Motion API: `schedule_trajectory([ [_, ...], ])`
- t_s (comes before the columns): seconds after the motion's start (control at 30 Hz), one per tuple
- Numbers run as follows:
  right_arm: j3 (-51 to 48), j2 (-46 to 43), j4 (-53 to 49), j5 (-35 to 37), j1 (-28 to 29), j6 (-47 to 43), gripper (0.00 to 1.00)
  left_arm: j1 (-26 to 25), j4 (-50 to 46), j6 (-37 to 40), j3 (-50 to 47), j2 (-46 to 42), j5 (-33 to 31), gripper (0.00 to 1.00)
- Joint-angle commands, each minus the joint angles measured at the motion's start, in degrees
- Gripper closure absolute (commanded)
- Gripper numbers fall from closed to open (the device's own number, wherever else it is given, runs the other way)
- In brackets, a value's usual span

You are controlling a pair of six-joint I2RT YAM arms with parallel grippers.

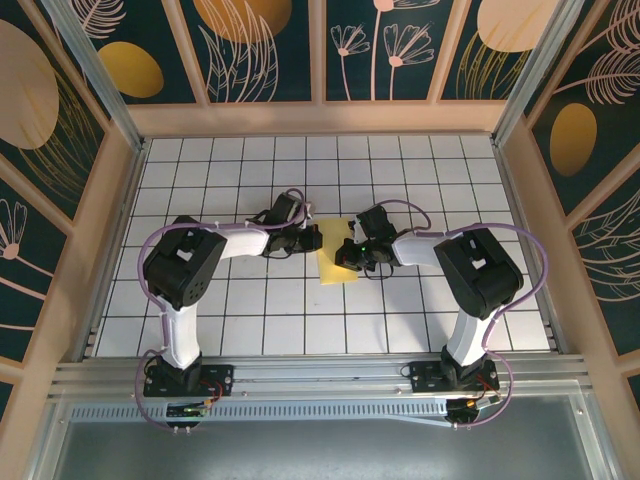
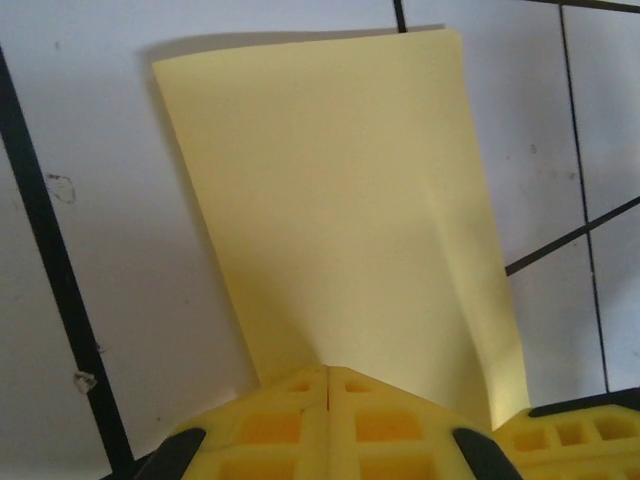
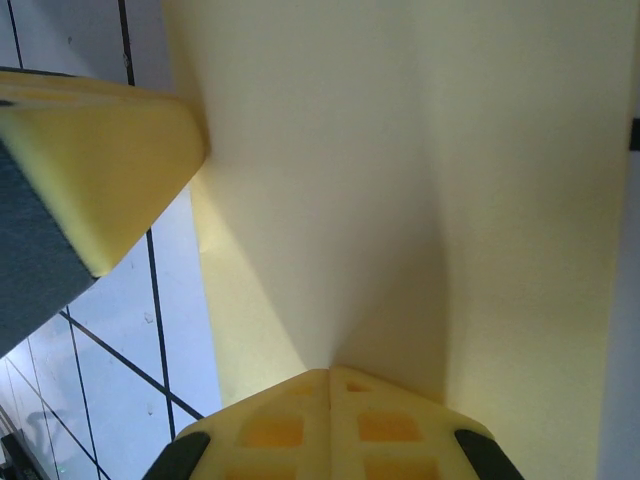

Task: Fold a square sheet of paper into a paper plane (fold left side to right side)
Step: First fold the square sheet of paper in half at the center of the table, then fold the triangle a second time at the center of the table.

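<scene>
The square sheet of paper (image 1: 336, 262) lies pale yellow on the white grid table (image 1: 240, 310), between the two arms. In the left wrist view the sheet (image 2: 340, 200) spreads flat ahead of my left gripper (image 2: 328, 370), with its right strip slightly raised along a soft crease. That gripper is shut, and its closed tips rest on the sheet's near edge. My left gripper (image 1: 311, 238) is at the paper's upper left. My right gripper (image 3: 330, 372) is shut too, with its tips against the sheet (image 3: 330, 180), which bends along a shaded crease. My right gripper (image 1: 351, 250) sits over the paper's right side.
The right gripper's yellow finger (image 2: 565, 432) shows at the lower right of the left wrist view. The left gripper's finger (image 3: 95, 160) shows at the upper left of the right wrist view. Wooden walls (image 1: 120, 190) fence the table.
</scene>
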Motion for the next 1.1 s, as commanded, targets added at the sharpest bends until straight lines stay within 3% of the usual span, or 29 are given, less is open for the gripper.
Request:
schedule_trajectory([
  [0.0,0.51,-0.10,-3.80,1.79,0.91,0.50,0.99,0.25,-2.42,-0.28,1.41,1.65,-0.76,0.94],
  [0.3,2.56,-6.38,-5.69,-0.48,-0.70,-0.33,0.82,0.27,-4.54,0.84,1.69,2.75,-1.65,0.95],
  [0.33,2.26,-7.31,-6.53,-0.76,-2.81,-1.04,0.79,0.23,-4.45,0.91,1.52,2.76,-1.56,0.95],
  [0.67,-6.32,-12.19,-8.77,-8.37,-9.15,-2.65,0.65,0.24,-4.36,1.59,1.60,2.65,-1.46,0.96],
  [1.07,-9.93,-9.95,-4.49,-11.03,-8.81,-0.34,0.64,0.23,-4.49,1.89,1.76,2.34,-1.47,0.96],
])
